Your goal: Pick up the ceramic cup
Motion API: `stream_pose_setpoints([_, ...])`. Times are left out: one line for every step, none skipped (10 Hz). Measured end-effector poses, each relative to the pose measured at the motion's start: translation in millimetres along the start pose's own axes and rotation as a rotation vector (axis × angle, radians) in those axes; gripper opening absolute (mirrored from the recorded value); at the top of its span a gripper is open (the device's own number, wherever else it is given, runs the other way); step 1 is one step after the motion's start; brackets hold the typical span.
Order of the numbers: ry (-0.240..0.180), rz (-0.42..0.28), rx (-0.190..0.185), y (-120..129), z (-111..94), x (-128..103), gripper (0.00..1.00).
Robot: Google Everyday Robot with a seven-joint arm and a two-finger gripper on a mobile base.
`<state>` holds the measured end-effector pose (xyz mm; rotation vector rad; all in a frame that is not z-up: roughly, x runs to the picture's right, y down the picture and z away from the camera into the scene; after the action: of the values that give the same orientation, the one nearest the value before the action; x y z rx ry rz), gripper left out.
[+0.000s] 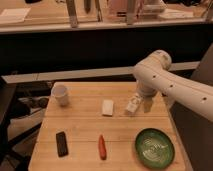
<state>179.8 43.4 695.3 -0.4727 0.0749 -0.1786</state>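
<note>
Table (82, 125): ceramic cup (60, 94), block (107, 107), bottle (133, 104), dark bar (62, 144), maybe carrot (102, 147), plate (139, 150); gripper (148, 105) by bottle.

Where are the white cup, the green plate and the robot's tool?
ceramic cup (60, 94): camera view, middle of its side, far left.
green plate (155, 148): camera view, its bare middle, near right.
tool (148, 105): camera view, between its fingertips, just right of the white bottle (132, 104).

No writing can be read anywhere, not even on the bottle (133, 103); the gripper (147, 105), jaws apart, hangs just right of it.
</note>
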Motion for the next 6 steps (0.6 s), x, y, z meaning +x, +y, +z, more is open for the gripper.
stream_pose_setpoints([0.009, -0.025, 0.012, -8.3, -3.9, -10.2, 0.8])
stream_pose_setpoints([0.017, -0.044, 0.021, -14.9, -7.7, -16.7, 0.8])
stream_pose_setpoints([0.021, -0.072, 0.032, -22.3, -10.9, -26.9, 0.8])
stream_pose_setpoints([0.024, -0.11, 0.05, -32.6, -14.6, -41.8, 0.8])
stream_pose_setpoints([0.026, -0.133, 0.061, -39.2, -16.5, -50.3, 0.8])
stream_pose_setpoints([0.029, -0.149, 0.071, -44.5, -18.1, -56.6, 0.8])
